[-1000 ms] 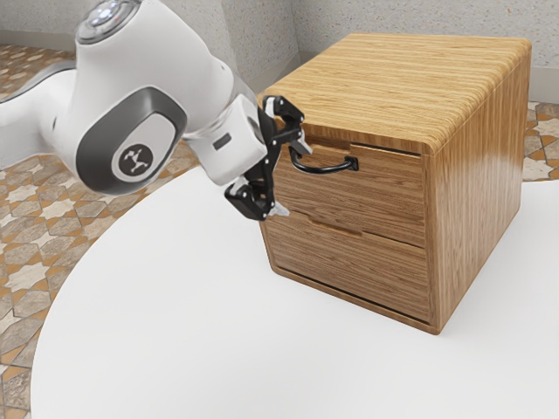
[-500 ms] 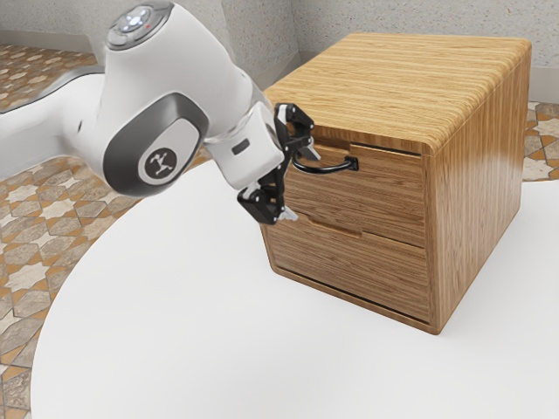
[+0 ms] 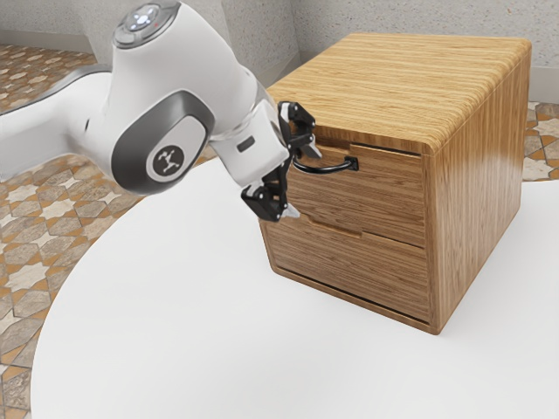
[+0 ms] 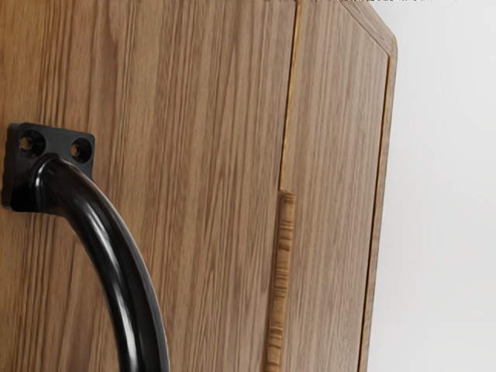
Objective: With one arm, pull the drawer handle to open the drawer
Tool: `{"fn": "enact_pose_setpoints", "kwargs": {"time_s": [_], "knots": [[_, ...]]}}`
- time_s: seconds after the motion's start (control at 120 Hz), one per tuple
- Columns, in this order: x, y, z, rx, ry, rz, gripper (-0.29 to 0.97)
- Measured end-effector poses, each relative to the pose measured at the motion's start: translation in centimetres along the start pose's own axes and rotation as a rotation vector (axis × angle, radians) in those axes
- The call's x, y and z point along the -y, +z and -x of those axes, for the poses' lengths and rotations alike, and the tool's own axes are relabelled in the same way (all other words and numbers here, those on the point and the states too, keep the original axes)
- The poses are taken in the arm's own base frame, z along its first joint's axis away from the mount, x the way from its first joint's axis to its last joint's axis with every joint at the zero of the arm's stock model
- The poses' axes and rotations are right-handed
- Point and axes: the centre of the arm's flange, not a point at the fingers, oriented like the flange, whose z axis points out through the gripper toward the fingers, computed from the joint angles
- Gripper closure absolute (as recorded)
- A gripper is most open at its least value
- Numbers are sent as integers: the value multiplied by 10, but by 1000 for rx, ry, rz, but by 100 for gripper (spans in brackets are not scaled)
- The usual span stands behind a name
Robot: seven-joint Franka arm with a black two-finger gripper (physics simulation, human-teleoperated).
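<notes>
Gripper at front of wood cabinet, jaws spread wide, gripping nothing. Black drawer handle just at its 3 o'clock, on top drawer; drawer front abt flush w/ cabinet face. Cabinet on white table.

Handle on drawer, cabinet on table

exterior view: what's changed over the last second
The arm swung toward the exterior view's right, bringing the gripper closer to the cabinet, its jaws open at the near end of the drawer handle. Nothing has been gripped. The top drawer and cabinet sit as before.
</notes>
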Motion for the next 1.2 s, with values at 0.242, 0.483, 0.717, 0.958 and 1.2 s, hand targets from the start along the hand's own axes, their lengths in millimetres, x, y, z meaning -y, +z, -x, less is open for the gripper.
{"fn": "enact_pose_setpoints", "kwargs": {"time_s": [0.242, 0.483, 0.717, 0.958, 1.2], "knots": [[1, 9, 1, 5, -10, 11, -1], [1, 10, 5, 5, -19, 14, -1], [2, 10, 6, 2, -28, 14, 5], [3, 9, 9, 1, -40, 12, 23], [1, 10, 12, 1, -48, 17, 23]]}}
